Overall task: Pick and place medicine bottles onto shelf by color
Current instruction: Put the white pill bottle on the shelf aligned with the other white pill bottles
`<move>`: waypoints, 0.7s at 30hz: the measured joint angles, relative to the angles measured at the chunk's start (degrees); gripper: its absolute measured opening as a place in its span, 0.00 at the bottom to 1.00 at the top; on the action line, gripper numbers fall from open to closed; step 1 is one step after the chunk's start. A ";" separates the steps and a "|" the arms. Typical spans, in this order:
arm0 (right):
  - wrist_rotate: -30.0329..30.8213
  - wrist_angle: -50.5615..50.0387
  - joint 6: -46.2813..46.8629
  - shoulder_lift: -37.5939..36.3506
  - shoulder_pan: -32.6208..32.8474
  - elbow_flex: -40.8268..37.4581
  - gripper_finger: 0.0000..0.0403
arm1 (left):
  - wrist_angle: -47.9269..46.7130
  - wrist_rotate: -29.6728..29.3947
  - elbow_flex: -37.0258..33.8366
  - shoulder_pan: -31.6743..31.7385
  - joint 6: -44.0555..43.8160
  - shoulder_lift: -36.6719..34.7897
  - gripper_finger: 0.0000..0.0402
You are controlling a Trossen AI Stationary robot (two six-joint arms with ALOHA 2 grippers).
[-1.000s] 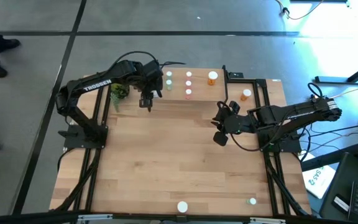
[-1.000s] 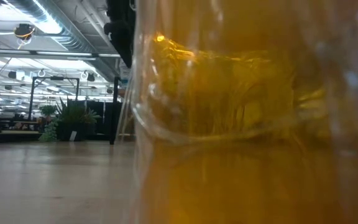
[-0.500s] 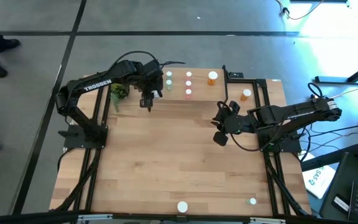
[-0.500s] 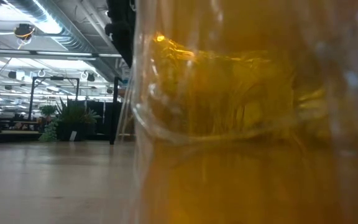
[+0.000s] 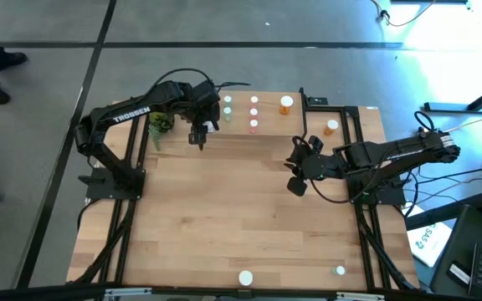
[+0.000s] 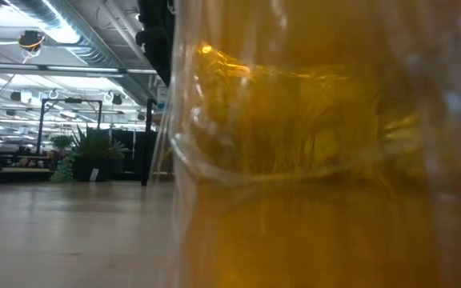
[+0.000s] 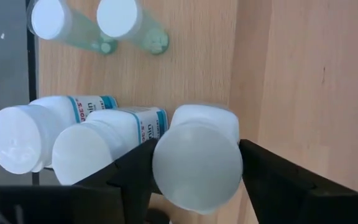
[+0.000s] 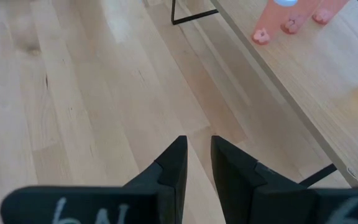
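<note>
My left gripper (image 5: 197, 134) is over the left part of the shelf (image 5: 270, 117), opening around a white bottle with a white cap (image 7: 196, 163). Two more white bottles (image 7: 48, 140) stand beside it on the shelf, with two pale green bottles (image 7: 120, 22) farther along. In the high view, pale green (image 5: 228, 105), pink (image 5: 253, 112) and orange (image 5: 285, 104) bottles stand on the shelf. My right gripper (image 5: 295, 182) hovers over the table right of centre, part open and empty (image 8: 197, 163). My left gripper has the white bottle between its two opening fingers (image 7: 132, 171), one on each side of the body just under the cap (image 7: 166, 127). The fingers come from above, pointing down. The bottle is upright at the shelf's near edge; its cap hides its base.
A small potted plant (image 5: 159, 124) stands at the shelf's left end. An orange bottle (image 5: 331, 127) is at the far right of the table. A white-capped bottle (image 5: 245, 278) and a pale green one (image 5: 340, 270) stand at the near edge. An orange bottle (image 6: 318, 160) fills the low view.
</note>
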 joint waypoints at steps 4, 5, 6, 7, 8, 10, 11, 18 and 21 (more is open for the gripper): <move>0.00 0.00 -0.02 0.00 0.00 0.00 0.18 | 0.00 -0.25 0.00 0.58 0.02 0.00 0.57; 0.00 -0.02 0.00 0.00 0.00 0.00 0.18 | 0.00 -0.26 0.00 0.70 0.01 0.00 0.58; 0.00 0.00 0.00 0.00 0.00 0.00 0.18 | 0.00 -0.26 0.00 0.73 0.01 0.00 0.58; 0.00 0.00 -0.06 0.00 0.00 0.00 0.18 | 0.00 -0.29 0.00 0.73 0.02 0.00 0.59; 0.00 0.00 -0.04 0.00 0.00 0.00 0.18 | 0.00 -0.28 0.00 0.73 0.01 0.00 0.60; 0.00 0.00 0.00 0.00 0.00 0.00 0.18 | 0.02 -0.52 0.00 0.73 0.01 0.00 0.62; 0.00 -0.01 0.00 0.00 0.00 0.00 0.18 | 0.02 -0.74 0.00 0.73 0.03 0.00 0.64; 0.00 0.00 -0.04 0.00 0.00 0.00 0.18 | 0.06 -1.59 0.00 0.73 0.03 0.00 0.72; 0.00 -0.02 0.00 0.00 0.00 0.00 0.18 | 0.04 -1.59 0.00 0.71 0.03 0.00 0.72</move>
